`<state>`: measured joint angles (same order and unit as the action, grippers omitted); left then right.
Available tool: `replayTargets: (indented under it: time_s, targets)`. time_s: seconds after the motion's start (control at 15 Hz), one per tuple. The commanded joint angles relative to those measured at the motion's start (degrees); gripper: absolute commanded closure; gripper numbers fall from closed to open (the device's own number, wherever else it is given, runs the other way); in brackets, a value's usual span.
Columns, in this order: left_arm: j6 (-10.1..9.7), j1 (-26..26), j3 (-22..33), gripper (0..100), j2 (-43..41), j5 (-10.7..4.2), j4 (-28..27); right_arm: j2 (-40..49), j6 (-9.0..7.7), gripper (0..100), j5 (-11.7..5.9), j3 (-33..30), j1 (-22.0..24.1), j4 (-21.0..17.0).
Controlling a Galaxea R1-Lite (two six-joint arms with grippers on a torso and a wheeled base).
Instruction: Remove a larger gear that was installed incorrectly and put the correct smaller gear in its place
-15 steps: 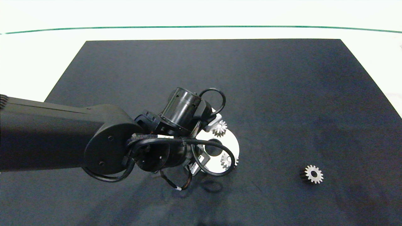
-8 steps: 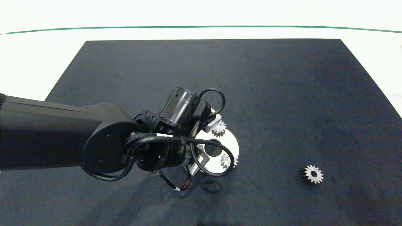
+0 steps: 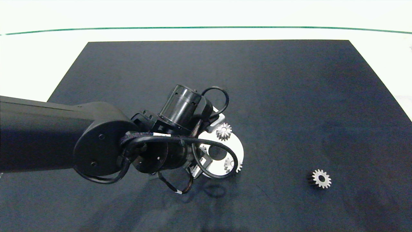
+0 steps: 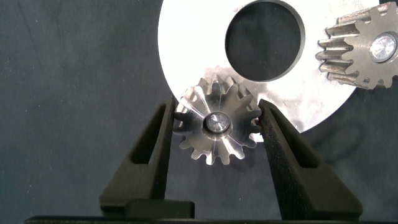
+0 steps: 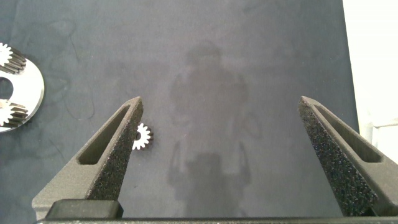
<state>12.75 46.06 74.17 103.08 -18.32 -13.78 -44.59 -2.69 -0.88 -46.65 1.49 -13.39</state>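
The left gripper [image 4: 216, 127] sits low over the round silver metal base plate [image 4: 186, 43] on the dark mat [image 3: 289, 96], its two grey fingers [image 4: 152, 146] pressed against opposite flanks of the larger gear [image 4: 216, 129], a silver spur gear with pointed teeth. The grip falls across the gear's width, probably so the teeth cannot slip sideways while it is drawn straight up off its peg. That gear lies directly between the fingers, overhanging the plate's rim. Beyond the fingertips is the plate's large round hole [image 4: 264, 38], and past it, off to one side, a second silver gear with a peg in its bore [image 4: 360, 53], which stays seated.

The right gripper [image 5: 227, 152] hovers with fingers spread wide. The smaller gear [image 5: 142, 137], a bright-faced silver spur gear with an open bore, rests on the mat far below the fingers, well apart from the plate, seemingly waiting to be fetched as the replacement
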Motion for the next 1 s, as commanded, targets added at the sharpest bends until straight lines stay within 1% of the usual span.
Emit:
replayTargets:
  time_s: [0.07,0.6,0.73,1.0]
  targets:
    - [0.08,0.35,-0.08,100,-0.87,-0.13,-1.34,0.12,-0.03,0,0.0,-0.02,0.01,-0.06]
    - [0.08,0.44,0.28,100,-2.1,-0.13,-1.69,0.47,-0.03,0,0.0,-0.02,0.01,-0.06]
    - [0.08,0.44,0.63,100,-2.71,-0.13,-3.36,0.47,-0.03,0,0.0,-0.02,0.01,-0.06]
    - [0.08,0.53,0.89,100,-4.29,-0.13,-3.8,0.47,-0.03,0,0.0,-0.02,0.01,-0.06]
